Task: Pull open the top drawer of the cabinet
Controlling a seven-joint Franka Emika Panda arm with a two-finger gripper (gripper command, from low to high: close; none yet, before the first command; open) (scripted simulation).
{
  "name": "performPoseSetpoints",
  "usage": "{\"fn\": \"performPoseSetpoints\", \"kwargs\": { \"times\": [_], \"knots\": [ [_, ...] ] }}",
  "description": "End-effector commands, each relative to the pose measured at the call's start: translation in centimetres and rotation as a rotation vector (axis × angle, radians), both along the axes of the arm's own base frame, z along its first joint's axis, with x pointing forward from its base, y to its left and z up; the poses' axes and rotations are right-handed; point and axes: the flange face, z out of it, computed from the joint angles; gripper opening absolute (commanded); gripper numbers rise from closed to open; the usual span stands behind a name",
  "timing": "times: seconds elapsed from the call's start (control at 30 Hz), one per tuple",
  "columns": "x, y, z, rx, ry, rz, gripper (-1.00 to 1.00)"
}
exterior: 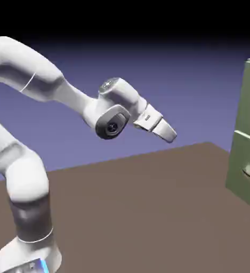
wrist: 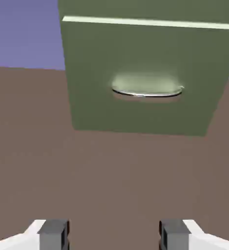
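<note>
Jaws point(wrist: 114, 235) apart, lettering unreadable.

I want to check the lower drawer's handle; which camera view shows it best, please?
The hand view: there the lower drawer's handle shows whole, facing the camera. The exterior view shows that handle only partly, cut off by the picture's right edge.

1. Arm point(exterior: 112, 102): finished in glossy white; rounded segments joined by thin seams;
2. Wrist joint: fitted with dark round caps;
3. Base point(exterior: 28, 256): marked by a blue-lit strip;
4. Fingers point(wrist: 53, 234): tipped in grey; backed in white.
</note>
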Motion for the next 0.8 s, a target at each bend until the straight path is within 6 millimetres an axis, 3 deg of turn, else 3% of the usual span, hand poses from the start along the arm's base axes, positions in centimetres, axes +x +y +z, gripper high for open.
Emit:
{"fn": "performPoseSetpoints", "kwargs": {
  "times": [0.0,0.2,0.37,0.57,0.77],
  "knots": [
    [0.2,0.5,1.3,-0.052,-0.027,0.063,0.00],
    [0.8,2.4,8.5,-0.381,-0.198,0.396,0.00],
    [0.7,2.9,13.9,-0.677,-0.340,0.611,0.00],
    [0.7,2.0,19.1,-1.055,-0.485,0.797,0.00],
    [1.5,-0.2,22.7,-1.451,-0.577,0.914,0.00]
  ]
}}
